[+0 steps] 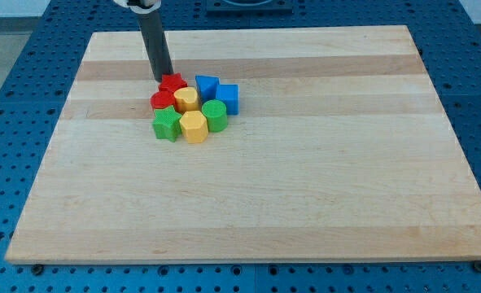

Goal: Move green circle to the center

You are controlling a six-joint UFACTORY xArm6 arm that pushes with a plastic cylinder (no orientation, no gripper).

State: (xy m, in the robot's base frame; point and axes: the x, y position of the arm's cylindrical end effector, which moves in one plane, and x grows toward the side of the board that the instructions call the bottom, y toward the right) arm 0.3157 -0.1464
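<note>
My tip point(165, 79) — a bare rod, no fingers to open or close — sits at the red star point(172, 81), the cluster's far-edge side, with the green circle point(215, 115) packed behind on the right, so not yet reachable cleanly.

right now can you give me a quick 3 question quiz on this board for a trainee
1. True or false: my tip is touching the green circle.
2. Which block lies nearest my tip? A) blue cube B) red star C) green star
3. Fill in: the yellow hexagon sits on the view's ____ of the green circle.

Key:
1. False; it is at the cluster's top-left, by the red star.
2. B
3. left
</note>
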